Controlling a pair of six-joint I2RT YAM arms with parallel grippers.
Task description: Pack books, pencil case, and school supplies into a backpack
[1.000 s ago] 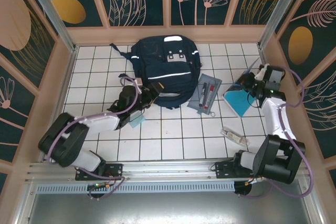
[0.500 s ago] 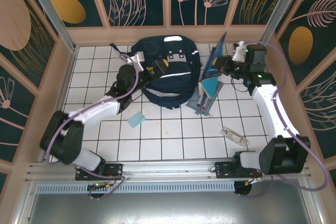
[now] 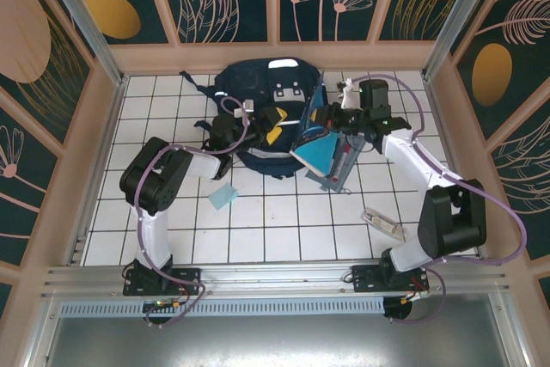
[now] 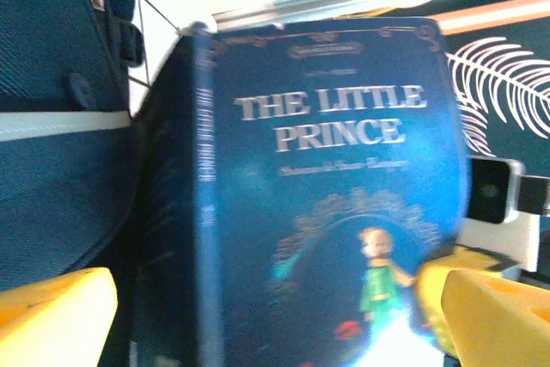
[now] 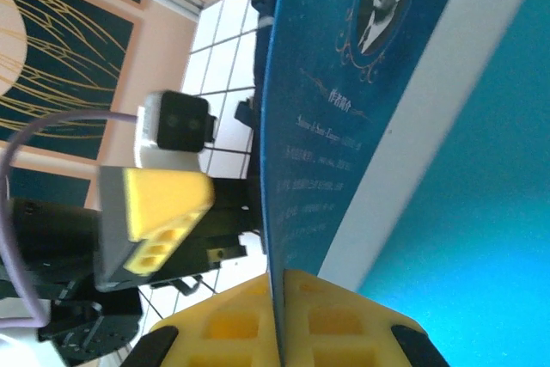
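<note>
The navy backpack (image 3: 258,92) lies at the back middle of the tiled floor. My right gripper (image 3: 328,119) is shut on the edge of a blue book (image 3: 314,149), held tilted at the backpack's right side. In the right wrist view its fingers (image 5: 241,324) pinch the cover (image 5: 361,109). My left gripper (image 3: 273,126) stands open at the backpack's front; the book's "The Little Prince" cover (image 4: 335,169) faces it between the spread yellow fingers (image 4: 51,315). The grey-blue pencil case (image 3: 340,169) lies partly under the book.
A small light-blue flat piece (image 3: 223,197) lies on the tiles left of centre. A whitish oblong piece (image 3: 383,223) lies near the right arm's base. Wooden walls enclose the floor on three sides.
My right arm has swung the book from the right side of the floor over to the backpack. My left gripper has shifted right over the backpack, toward the book, and stands wide open.
</note>
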